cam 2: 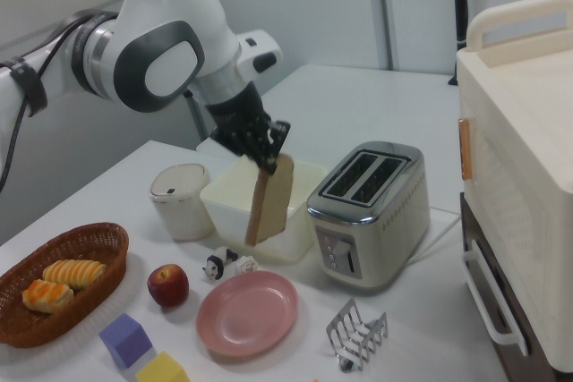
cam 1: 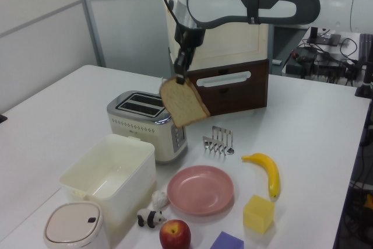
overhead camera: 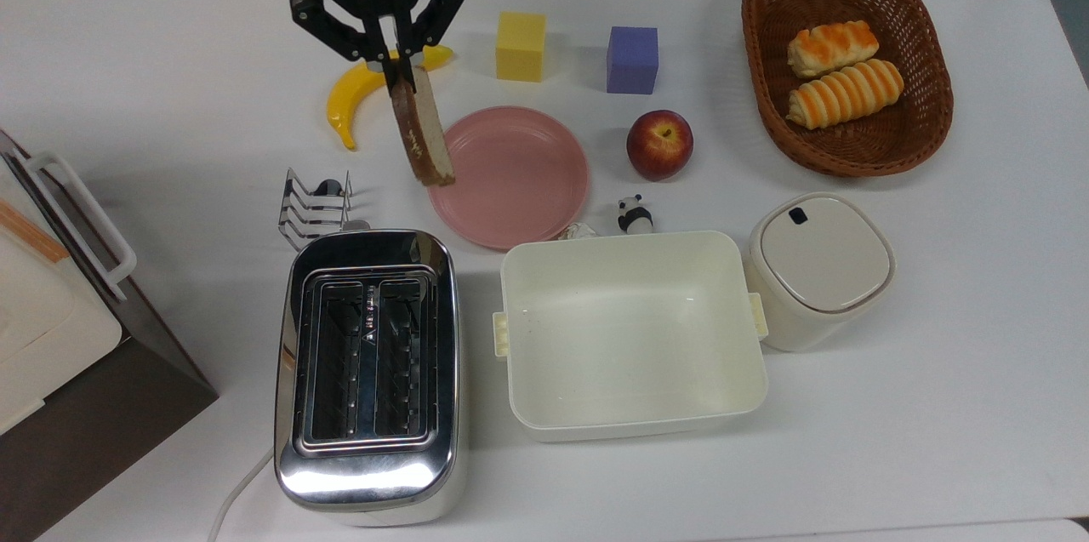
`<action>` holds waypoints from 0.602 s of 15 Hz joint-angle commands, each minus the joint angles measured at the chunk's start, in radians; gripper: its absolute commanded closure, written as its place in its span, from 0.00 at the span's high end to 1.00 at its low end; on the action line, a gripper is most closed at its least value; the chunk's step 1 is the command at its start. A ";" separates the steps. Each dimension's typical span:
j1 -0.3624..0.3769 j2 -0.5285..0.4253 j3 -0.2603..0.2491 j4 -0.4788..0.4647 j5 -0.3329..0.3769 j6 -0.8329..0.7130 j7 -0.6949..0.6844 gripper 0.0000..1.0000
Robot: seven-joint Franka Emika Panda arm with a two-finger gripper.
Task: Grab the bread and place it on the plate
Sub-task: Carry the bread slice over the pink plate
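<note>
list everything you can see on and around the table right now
bread: 1, light brown with dark crust, hanging from the claw above the plate's edge
plate: 1, pink, table centre
toaster: 1, chrome, slots empty
toast rack: 1, metal, beside the toaster
tub: 1, cream, open
lidded bin: 1, cream
banana: 1, yellow
apple: 1, red
cubes: yellow, purple
basket: 1, brown wicker, holding two striped rolls
panda figure: 1, black and white
cabinet: 1, cream and brown
claw: 1, black, shut on the bread
</note>
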 commanded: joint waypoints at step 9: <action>0.096 -0.006 -0.002 -0.134 -0.050 -0.176 0.024 0.00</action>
